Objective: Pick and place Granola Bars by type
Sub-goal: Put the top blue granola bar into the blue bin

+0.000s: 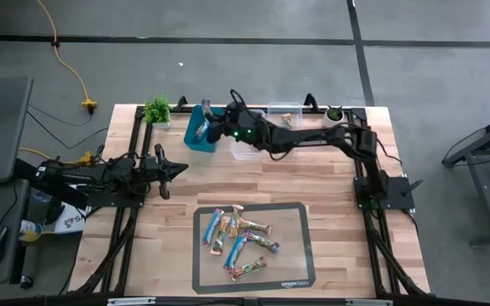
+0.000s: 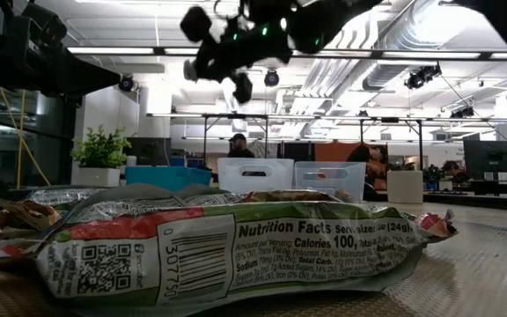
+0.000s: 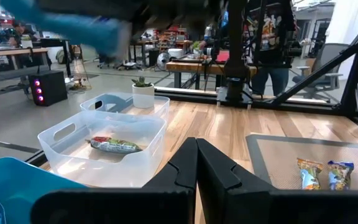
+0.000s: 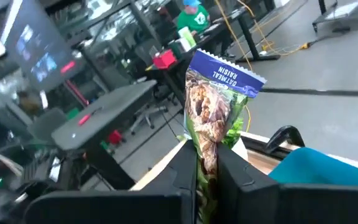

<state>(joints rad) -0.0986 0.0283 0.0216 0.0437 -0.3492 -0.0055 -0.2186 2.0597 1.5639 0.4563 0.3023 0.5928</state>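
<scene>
Overhead, right tool (image 1: 207, 127) stretched across the far side of the pale wooden counter (image 1: 330, 195), hanging above the teal plastic bin (image 1: 197, 136) near the small green potted plant (image 1: 156, 110). Fingers pinching a green-and-blue foil-wrapped oatmeal raisin granola bar (image 4: 215, 106), gripped by one end so the printed end stands up past the fingertips, with the teal bin's rim (image 4: 328, 167) just beside. Left tool (image 1: 177, 170) parked well above the counter's left side, well apart from the bins, fingers (image 3: 179, 171) pressed together with nothing between them.

Just beside the teal bin, two clear plastic bins: the nearer one (image 3: 104, 146) holding a single green-wrapped bar (image 3: 114, 145), the farther one (image 3: 126, 102) next to it, contents hard to make out from the left wrist view. Toward the near edge, a grey rectangular mat with a dark border (image 1: 296, 255), carrying the loose heap of remaining foil-wrapped granola bars (image 1: 238, 240), blue, orange and multicoloured wrappers overlapping at odd angles. From counter height, one wrapper (image 2: 227, 246) lying flat, nutrition label facing outward. Beyond the counter, a seated person (image 2: 238, 146) at a desk in the room.
</scene>
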